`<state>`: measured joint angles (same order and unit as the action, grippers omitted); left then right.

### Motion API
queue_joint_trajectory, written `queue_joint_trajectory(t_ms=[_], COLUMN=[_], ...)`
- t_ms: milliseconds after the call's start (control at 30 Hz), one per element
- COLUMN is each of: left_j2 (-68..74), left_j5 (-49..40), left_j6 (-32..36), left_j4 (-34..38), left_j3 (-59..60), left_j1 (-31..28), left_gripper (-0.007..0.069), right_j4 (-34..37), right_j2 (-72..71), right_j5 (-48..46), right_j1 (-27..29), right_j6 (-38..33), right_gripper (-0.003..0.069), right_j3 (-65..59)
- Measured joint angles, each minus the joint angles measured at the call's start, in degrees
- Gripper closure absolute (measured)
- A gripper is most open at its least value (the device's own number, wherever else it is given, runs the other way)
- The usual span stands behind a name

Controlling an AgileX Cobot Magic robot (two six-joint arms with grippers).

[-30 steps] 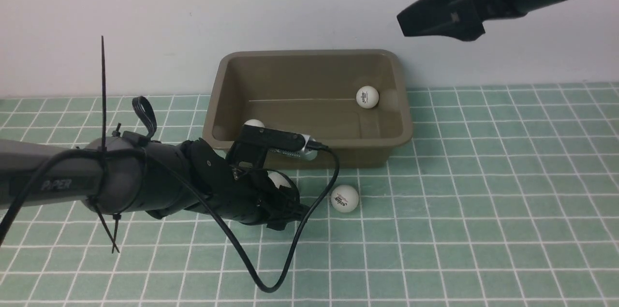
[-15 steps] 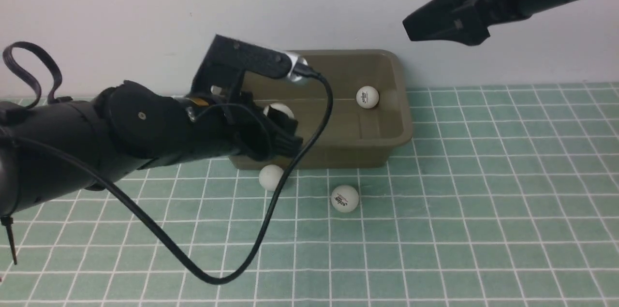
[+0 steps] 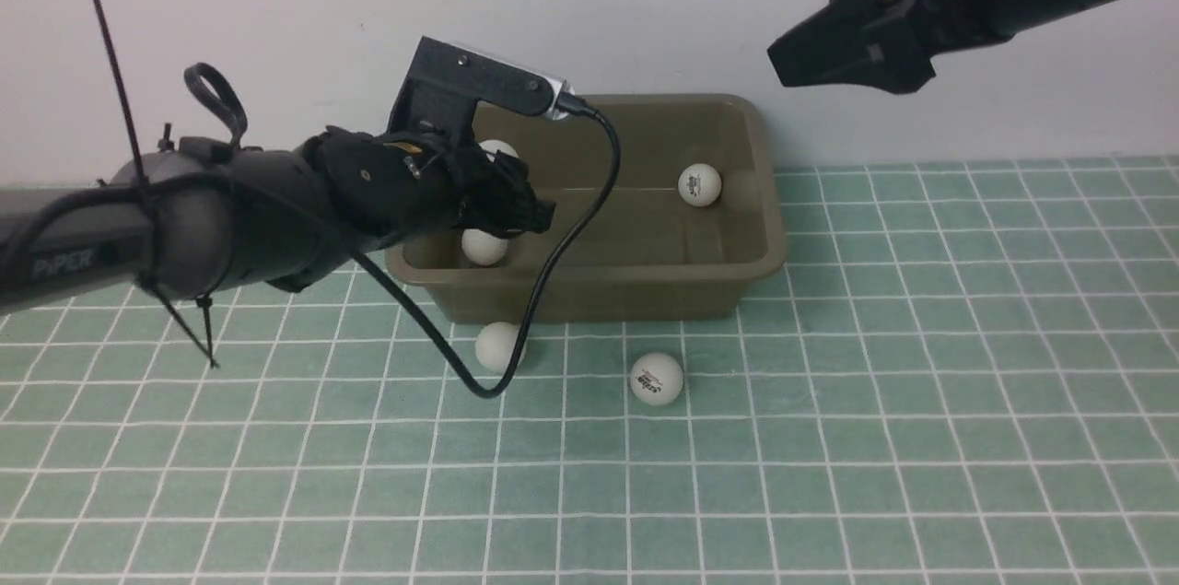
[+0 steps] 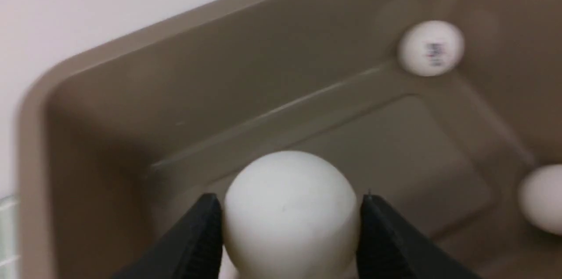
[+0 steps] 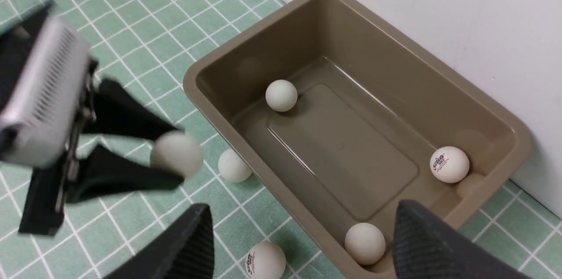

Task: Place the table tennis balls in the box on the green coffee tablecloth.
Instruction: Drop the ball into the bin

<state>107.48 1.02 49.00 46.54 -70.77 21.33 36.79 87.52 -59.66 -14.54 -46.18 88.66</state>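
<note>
The olive-brown box [image 3: 589, 290] stands on the green coffee tablecloth [image 3: 921, 401] against the wall. My left gripper [image 3: 527, 193] is shut on a white table tennis ball [image 4: 290, 213] and hangs above the box's left end. Three balls lie in the box: one at the front left [image 3: 484, 246], a logo ball at the back right [image 3: 699, 184], and one by the front wall [image 5: 364, 243] that the front view hides. Two balls lie on the cloth before the box: a plain one [image 3: 498, 345] and a logo one [image 3: 657, 378]. My right gripper [image 3: 783, 60] is open, high above the box's right end.
A white wall rises right behind the box. The left arm's black cable [image 3: 479, 382] hangs in a loop in the air, in front of the plain ball on the cloth in the front view. Checked cloth stretches out to the front and to the right of the box.
My left gripper has risen from the cloth in front of the box, carrying its ball up over the box's left end. The plain ball on the cloth shifted slightly left. The right arm barely moved.
</note>
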Motion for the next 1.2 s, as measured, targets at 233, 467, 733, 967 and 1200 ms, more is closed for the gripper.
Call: queue_joint_trajectory(t_ms=[233,467,733,967,1200], left_j2=[-4.9,-11.9,-15.6,-13.0,-8.9], left_j5=[-16.3,-22.1,-22.0,-19.9,-15.8], left_j6=[0.2,-0.7,0.6,3.9,4.8], left_j4=[-1.2,-1.9,-1.7,-1.1,-0.9], left_j3=[-2.2,-2.3,-2.5,-2.5,-4.5], left_j1=[-1.1,-4.4,-5.2,-5.2,-5.2], left_gripper=[0.0258,0.0258,0.0258,0.0258,0.0258], right_j4=[-0.2,-0.2,-0.2,0.0,0.1], right_j2=[0.0,0.0,0.0,0.0,0.0], right_j5=[-1.8,-1.9,-1.1,-0.4,-0.1], right_j1=[0.0,0.0,0.0,0.0,0.0], right_j6=[0.0,0.0,0.0,0.0,0.0], right_gripper=[0.0165,0.0165,0.0165,0.0165,0.0165], right_j3=[0.0,0.0,0.0,0.0,0.0])
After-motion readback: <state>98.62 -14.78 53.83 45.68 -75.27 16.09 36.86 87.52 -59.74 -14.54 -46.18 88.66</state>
